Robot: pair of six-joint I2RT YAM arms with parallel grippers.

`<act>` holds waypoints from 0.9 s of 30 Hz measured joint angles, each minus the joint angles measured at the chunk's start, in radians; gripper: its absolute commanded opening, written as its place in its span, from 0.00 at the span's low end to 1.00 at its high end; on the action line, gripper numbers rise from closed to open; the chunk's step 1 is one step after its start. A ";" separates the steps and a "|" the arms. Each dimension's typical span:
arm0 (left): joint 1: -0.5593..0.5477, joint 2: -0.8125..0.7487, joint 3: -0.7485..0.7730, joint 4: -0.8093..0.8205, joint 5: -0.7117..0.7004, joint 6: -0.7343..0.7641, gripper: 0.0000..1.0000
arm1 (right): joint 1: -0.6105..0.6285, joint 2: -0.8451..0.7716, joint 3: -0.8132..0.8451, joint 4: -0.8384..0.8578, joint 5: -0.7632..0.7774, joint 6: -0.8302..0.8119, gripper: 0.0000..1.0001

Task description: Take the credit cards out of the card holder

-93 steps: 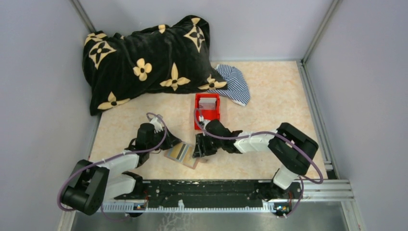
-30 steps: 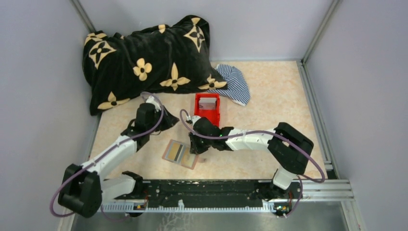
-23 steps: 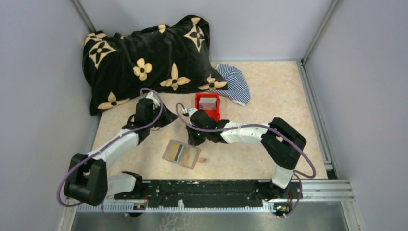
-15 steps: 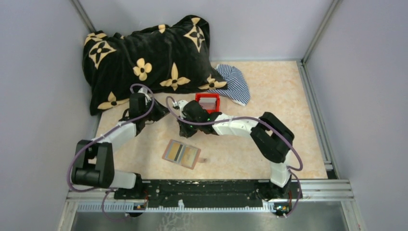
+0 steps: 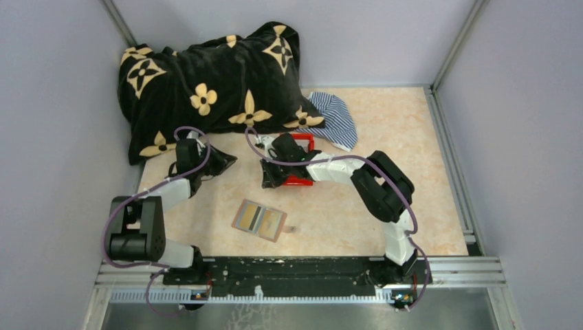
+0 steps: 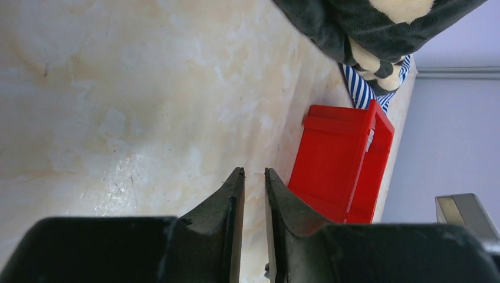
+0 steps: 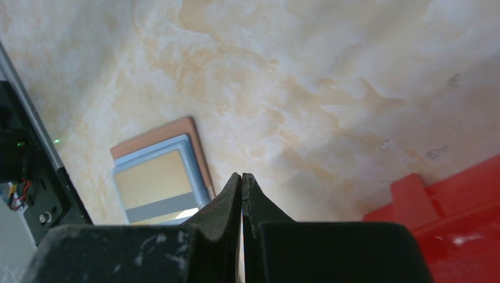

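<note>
The card holder lies open and flat on the table, with tan and dark credit cards showing in its grey-blue pockets. In the right wrist view the card holder sits just left of my fingertips, with a tan card in its pocket. My right gripper is shut beside the red bin, well behind the card holder; I see nothing clearly held. My left gripper hovers at the back left by the blanket's edge, its jaws a narrow gap apart and empty.
A red plastic bin stands behind the card holder, partly under my right arm. A black blanket with cream flowers fills the back left, and a blue-striped cloth lies beside it. Grey walls enclose the table.
Both arms have pulled back from the card holder: the left swung to the back left near the blanket, the right to the red bin. The card holder has stayed put.
</note>
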 measured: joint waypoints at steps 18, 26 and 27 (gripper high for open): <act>-0.028 -0.022 -0.057 0.010 0.018 0.007 0.28 | 0.138 0.021 -0.082 0.047 -0.100 0.029 0.00; -0.047 -0.016 -0.078 0.013 0.037 0.008 0.28 | 0.196 -0.053 -0.164 0.024 -0.048 0.025 0.00; -0.048 -0.008 -0.078 0.016 0.043 0.008 0.28 | 0.211 -0.060 -0.165 0.017 -0.038 0.021 0.00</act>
